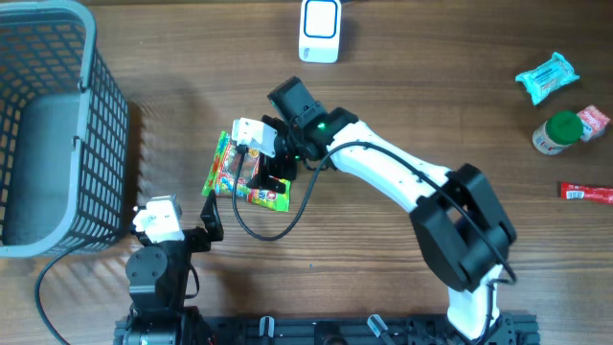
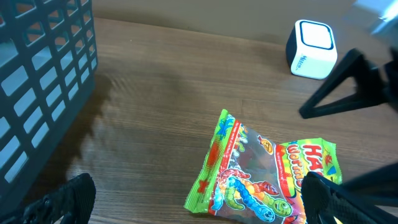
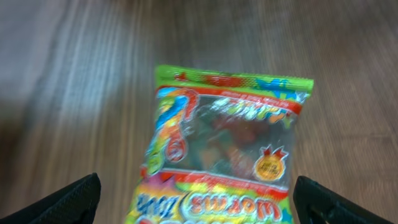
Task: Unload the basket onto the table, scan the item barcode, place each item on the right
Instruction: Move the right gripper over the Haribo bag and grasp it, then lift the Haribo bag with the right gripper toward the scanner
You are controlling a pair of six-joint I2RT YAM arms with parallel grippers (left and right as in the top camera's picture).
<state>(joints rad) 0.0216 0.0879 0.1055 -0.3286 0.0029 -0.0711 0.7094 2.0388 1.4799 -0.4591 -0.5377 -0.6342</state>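
One: None of the scan done, judging by this. Left to do: gripping the candy bag [image 1: 235, 174], lifting it, turning its barcode toward the white scanner [image 1: 320, 31].

Two: Lying where?

One: Flat on the wooden table [image 1: 431, 57], print side up, near the grey basket [image 1: 57, 125] and well apart from the scanner.

Two: Held at all?

One: No. Hovering right over it with the right gripper [image 3: 196, 186] spread wide, one finger to either side, touching nothing as far as can be told. Parked just short of the bag with the left gripper [image 2: 196, 196], equally wide, holding nothing.

Two: Any barcode to see?

One: Cannot find one on the face shown. Probably printed on the underside, so likely calls for a flip before presenting.

Two: Readable writing?

One: Reads "Worms" in the right wrist view, upside down. Starts with "HA" in big letters in the left wrist view, cut off after that. Shows a round gold seal [image 3: 268, 167], too small to read. Carries a small dark logo [image 2: 303, 61] on the scanner's side, too blurred to make out.
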